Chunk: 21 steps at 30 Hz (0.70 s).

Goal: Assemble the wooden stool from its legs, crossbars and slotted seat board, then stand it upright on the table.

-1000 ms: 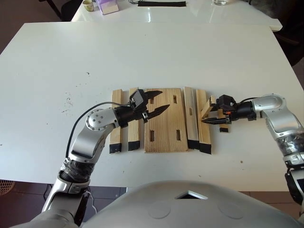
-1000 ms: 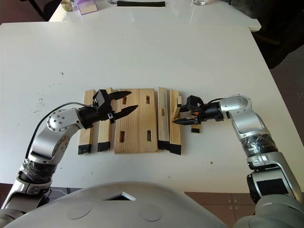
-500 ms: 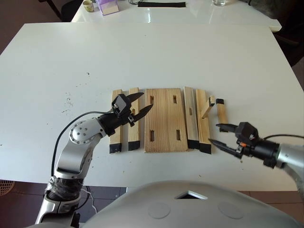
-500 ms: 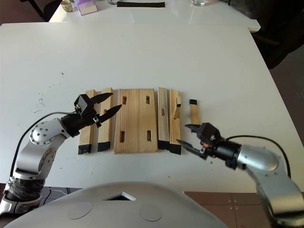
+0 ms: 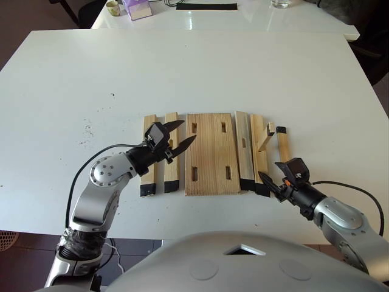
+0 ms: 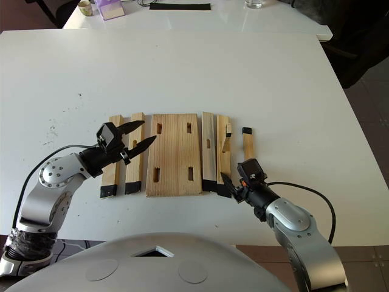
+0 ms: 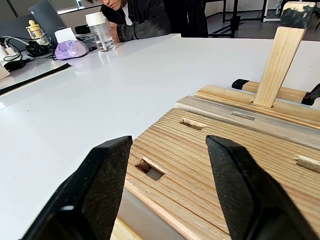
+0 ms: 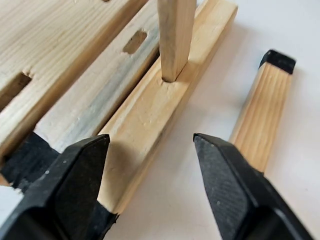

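Right wrist view shows a crossbar (image 8: 175, 35) pegged upright in the outer leg (image 8: 165, 100), just ahead of the right gripper (image 8: 149, 145), whose fingers are spread over that leg's black end. A second crossbar (image 8: 262, 112) lies alongside. The left gripper (image 5: 178, 136), fingers also apart, hovers at the edge of the seat board (image 5: 209, 164). A careless nudge could tip the pegged crossbar out.

I see the slotted seat board (image 5: 209, 154) lying flat, pale wood with four slots, just ahead of my left gripper (image 5: 186, 132) and its parted tips. Two black-tipped legs (image 5: 172, 172) lie flat beneath that gripper. Two more legs (image 5: 244, 152) lie just ahead of my right gripper (image 5: 271, 172), and a short crossbar (image 5: 265, 135) stands tilted in the outer one. A loose crossbar (image 5: 284, 146) lies flat beside them.
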Tool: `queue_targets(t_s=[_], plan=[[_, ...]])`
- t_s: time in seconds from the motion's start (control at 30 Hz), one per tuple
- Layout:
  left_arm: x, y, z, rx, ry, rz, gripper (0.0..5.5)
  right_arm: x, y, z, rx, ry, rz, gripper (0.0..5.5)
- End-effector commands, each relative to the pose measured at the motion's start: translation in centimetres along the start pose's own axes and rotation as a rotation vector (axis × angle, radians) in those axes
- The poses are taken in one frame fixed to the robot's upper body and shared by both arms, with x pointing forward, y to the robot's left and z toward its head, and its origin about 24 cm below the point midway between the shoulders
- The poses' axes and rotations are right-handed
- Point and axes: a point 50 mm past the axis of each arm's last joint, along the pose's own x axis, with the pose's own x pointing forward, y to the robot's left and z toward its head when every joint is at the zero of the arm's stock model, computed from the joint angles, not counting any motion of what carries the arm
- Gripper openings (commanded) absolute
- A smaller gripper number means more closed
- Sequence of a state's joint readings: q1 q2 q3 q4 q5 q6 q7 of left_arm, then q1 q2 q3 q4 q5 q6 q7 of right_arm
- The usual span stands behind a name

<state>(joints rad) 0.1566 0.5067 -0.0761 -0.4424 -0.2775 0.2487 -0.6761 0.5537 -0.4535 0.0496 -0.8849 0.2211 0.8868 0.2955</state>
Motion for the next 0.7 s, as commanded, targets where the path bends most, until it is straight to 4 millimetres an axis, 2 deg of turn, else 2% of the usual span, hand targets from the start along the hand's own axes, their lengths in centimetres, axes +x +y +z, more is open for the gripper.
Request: queue_targets(t_s=[0.03,0.27,0.43,0.7], plan=[[0.4,0.1,0.1,0.016,0.009,-0.014,2.75,0.4,-0.2,-0.2,0.010,0.005,-0.026,3.10],[0.4,-0.3,-0.2,0.008,0.011,-0.004,2.75,0.6,-0.5,0.6,0.002,-0.028,-0.036,3.10],[0.7,-0.4,-0.2,0.007,0.008,0.001,2.75,1.1,0.4,0.9,0.020,-0.042,-0.005,3.10],[0.7,-0.6,-0.3,0.007,0.012,-0.002,2.75,1.3,0.8,0.1,0.037,-0.007,-0.011,3.10]])
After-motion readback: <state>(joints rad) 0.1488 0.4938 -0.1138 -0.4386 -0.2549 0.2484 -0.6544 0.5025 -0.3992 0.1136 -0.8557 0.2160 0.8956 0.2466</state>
